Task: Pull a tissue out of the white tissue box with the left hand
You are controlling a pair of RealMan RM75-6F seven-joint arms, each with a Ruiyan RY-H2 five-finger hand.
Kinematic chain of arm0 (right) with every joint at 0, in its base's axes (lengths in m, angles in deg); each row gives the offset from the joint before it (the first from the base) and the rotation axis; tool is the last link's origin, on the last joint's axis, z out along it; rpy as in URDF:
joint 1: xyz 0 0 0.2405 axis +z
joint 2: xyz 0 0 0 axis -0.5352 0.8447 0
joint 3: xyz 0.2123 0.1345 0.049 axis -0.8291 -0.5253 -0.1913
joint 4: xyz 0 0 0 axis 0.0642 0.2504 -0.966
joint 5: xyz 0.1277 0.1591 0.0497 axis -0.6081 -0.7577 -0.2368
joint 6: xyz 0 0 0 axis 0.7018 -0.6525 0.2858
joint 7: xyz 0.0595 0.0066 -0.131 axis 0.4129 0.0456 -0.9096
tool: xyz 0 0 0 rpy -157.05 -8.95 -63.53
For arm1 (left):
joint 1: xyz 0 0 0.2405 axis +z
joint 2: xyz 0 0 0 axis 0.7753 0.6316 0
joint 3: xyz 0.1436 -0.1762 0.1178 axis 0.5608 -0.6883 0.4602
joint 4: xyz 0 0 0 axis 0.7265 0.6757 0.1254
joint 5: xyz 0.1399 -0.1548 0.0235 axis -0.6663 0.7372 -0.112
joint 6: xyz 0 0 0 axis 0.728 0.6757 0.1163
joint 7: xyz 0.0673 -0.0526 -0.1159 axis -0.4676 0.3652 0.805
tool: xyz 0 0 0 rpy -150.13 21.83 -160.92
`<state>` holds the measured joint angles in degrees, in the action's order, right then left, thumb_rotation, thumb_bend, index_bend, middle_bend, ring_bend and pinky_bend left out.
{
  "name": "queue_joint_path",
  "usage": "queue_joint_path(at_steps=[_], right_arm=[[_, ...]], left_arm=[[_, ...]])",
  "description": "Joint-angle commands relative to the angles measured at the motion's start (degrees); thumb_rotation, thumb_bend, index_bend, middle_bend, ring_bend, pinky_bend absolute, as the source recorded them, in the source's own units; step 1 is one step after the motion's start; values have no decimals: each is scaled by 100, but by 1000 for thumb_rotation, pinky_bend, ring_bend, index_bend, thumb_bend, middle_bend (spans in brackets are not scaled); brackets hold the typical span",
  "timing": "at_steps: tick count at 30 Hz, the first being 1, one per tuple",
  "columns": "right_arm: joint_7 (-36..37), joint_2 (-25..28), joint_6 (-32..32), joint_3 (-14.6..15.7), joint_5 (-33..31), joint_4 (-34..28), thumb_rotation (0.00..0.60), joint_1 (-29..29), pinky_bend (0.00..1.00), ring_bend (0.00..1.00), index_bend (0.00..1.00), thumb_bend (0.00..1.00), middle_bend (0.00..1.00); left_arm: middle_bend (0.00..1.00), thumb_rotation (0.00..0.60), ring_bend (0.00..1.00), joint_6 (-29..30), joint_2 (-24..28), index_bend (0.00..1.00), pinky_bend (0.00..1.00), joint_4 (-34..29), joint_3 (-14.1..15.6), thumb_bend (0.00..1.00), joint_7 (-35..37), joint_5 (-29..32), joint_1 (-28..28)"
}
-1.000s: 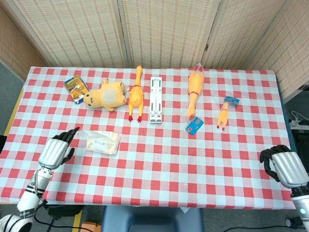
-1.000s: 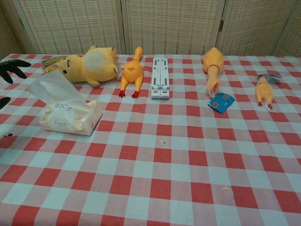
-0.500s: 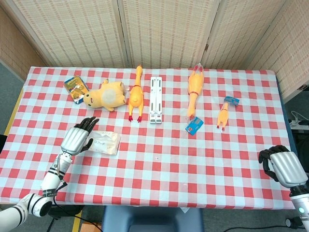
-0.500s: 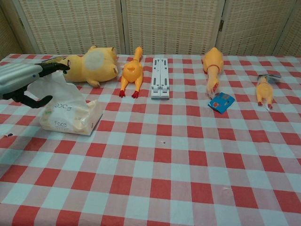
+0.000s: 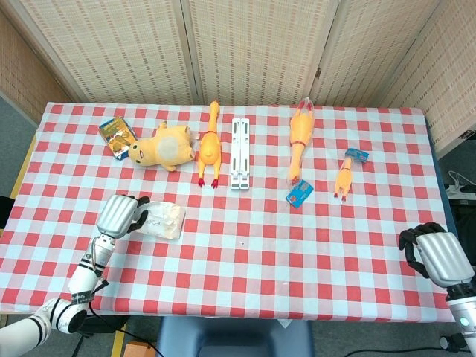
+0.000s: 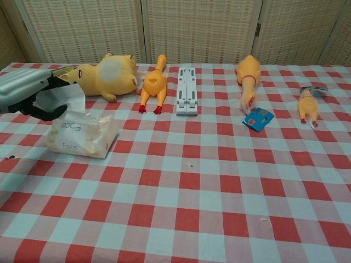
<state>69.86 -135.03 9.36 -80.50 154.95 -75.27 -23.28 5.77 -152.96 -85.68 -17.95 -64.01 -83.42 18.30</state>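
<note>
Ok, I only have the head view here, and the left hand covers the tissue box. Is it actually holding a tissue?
Observer: Yes. In the chest view the left hand has its dark fingers curled around the tissue.
Operator: Is the tissue out of the box?
Observer: No, its lower end runs into the top of the white tissue box.
Operator: Is the box lifted?
Observer: It looks to be resting on the table, printed side towards the chest camera.

table (image 5: 245, 260): checked cloth | tissue box (image 6: 82, 137) | plush toy (image 5: 163, 145) | rubber chickens | white stand (image 5: 239, 152)
</note>
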Motion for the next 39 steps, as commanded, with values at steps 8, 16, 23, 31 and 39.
queue_joint_path(at_steps=[8,16,23,31,39], right_arm=[[-71,-1,106,10,-39,-26,600,45,320,400,588,725,579],[-96,34,215,37,-51,-60,600,87,320,400,588,725,579],[-103,29,193,29,-75,-68,600,80,320,400,588,725,579],[-318,-21,305,14,-197,-117,600,120,320,400,588,725,579],[-356,-18,318,10,-230,-135,600,125,320,400,588,725,579]], left_arm=[[805,600,699,867,425,693,718,-504,-356,504,-1039,163,180],[806,600,699,1456,984,695,715,-1063,-494,508,-2171,458,545],[806,600,698,1638,1098,700,717,-929,-45,509,-2384,813,1234],[571,600,588,1624,1115,445,658,-826,249,501,-1296,648,1590],[237,600,283,1496,1276,135,478,-1032,422,451,-978,585,1754]])
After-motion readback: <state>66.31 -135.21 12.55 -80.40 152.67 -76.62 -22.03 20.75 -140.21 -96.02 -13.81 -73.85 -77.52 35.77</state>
